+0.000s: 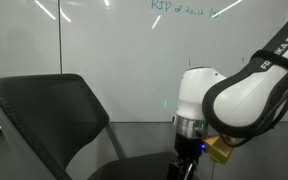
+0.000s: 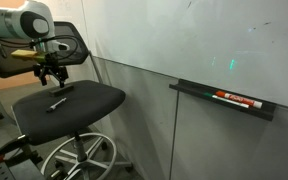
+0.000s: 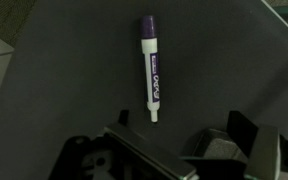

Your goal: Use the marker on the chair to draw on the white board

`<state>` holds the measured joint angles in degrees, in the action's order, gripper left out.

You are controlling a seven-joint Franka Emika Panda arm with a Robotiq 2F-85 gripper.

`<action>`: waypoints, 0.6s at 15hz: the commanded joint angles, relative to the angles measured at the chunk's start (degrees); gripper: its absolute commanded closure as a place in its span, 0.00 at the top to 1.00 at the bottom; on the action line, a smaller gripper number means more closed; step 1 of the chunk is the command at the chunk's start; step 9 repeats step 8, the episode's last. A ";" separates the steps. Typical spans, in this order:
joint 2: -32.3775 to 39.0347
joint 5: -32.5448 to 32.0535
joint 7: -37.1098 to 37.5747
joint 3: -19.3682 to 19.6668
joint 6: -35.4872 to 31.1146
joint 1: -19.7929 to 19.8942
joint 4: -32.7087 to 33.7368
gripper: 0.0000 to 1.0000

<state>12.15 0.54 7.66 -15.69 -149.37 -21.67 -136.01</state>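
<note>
The marker (image 3: 151, 68) lies on the dark seat of the chair (image 3: 54, 90); in the wrist view it shows a purple cap, a white labelled barrel and a pale tip pointing toward my gripper. In an exterior view it is a small stick (image 2: 58, 103) on the seat of the chair (image 2: 94, 98). My gripper (image 2: 50, 76) hovers above the seat's back part, open and empty, apart from the marker. In the wrist view its two fingers (image 3: 180, 128) stand spread below the marker. The white board (image 2: 204, 35) (image 1: 114, 45) fills the wall beside the chair and also shows behind the arm.
A tray (image 2: 224, 100) on the board's lower edge holds a white marker with red-orange markings (image 2: 236, 98). The chair backrest (image 1: 49, 115) rises beside the arm. The chair's ringed base (image 2: 79, 160) stands on the floor. Green writing (image 1: 184, 9) runs along the board's top.
</note>
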 commanded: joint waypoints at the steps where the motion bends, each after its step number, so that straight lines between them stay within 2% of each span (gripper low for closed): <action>1: -9.02 -1.29 5.39 -0.37 6.47 -0.03 -3.45 1.00; 6: -18.68 -2.79 13.09 -1.41 15.27 0.77 -5.96 1.00; 7: -13.44 -1.24 9.35 -1.41 12.81 1.17 -3.66 1.00; 9: -15.19 -1.51 10.48 -1.64 14.04 1.26 -4.20 1.00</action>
